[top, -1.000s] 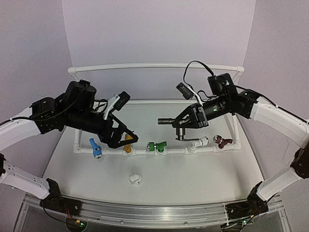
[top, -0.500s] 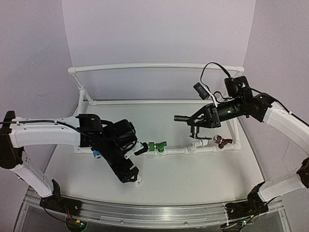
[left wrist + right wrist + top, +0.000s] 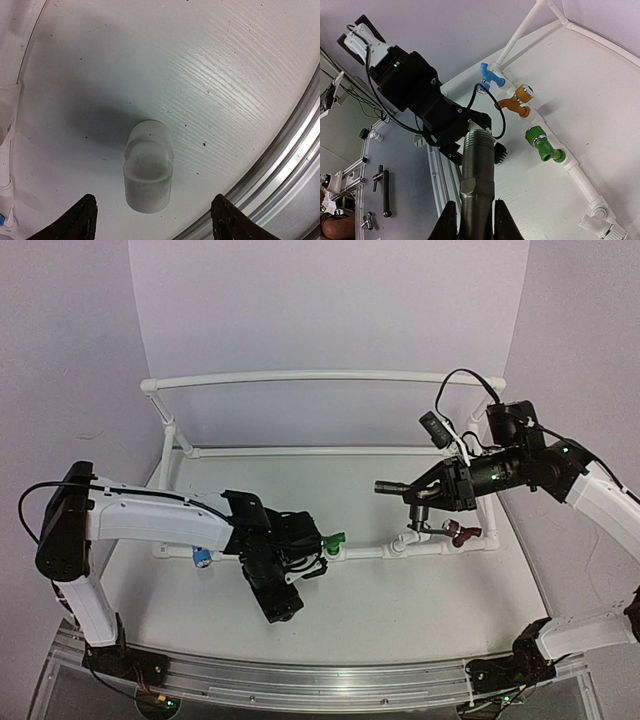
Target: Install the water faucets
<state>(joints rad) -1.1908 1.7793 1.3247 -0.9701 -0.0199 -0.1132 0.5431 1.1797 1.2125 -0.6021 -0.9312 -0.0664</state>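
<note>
Right gripper [image 3: 420, 495] is clenching the dark grey faucet [image 3: 398, 487], holding it in the air just above the pipe rail [image 3: 365, 552], over the white faucet [image 3: 412, 537] and near the maroon faucet [image 3: 460, 532]. Left gripper [image 3: 283, 608] is hovering on the near side of the rail with its jaws released. Its fingertips [image 3: 85, 220] are flanking, without touching, a white fitting [image 3: 148, 167] lying on the table [image 3: 225, 75]. A blue faucet [image 3: 490, 75], a gold faucet [image 3: 517, 100] and a green faucet [image 3: 542, 142] are sitting along the rail.

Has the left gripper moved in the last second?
Yes. The left gripper crossed from the pipe rail toward the near edge, now over the white fitting.
</note>
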